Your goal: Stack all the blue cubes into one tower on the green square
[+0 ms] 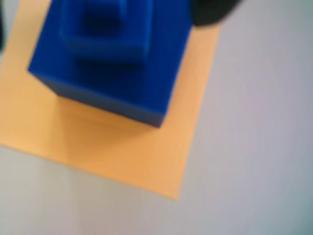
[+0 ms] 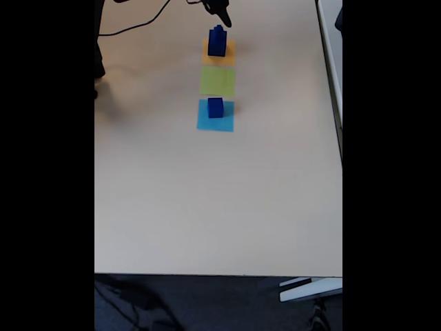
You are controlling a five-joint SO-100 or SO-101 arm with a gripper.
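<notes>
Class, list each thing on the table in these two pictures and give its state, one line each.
Large cube: upright on the orange square, a smaller cube stacked on it.
Lone cube: standing on the light-blue square.
Green square: flat, nothing on it.
Hand: above the stack, part open.

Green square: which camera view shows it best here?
The fixed view: the green square lies whole and bare between the orange square and the light-blue square. The wrist view frames the orange square under stacked blue cubes instead.
</notes>
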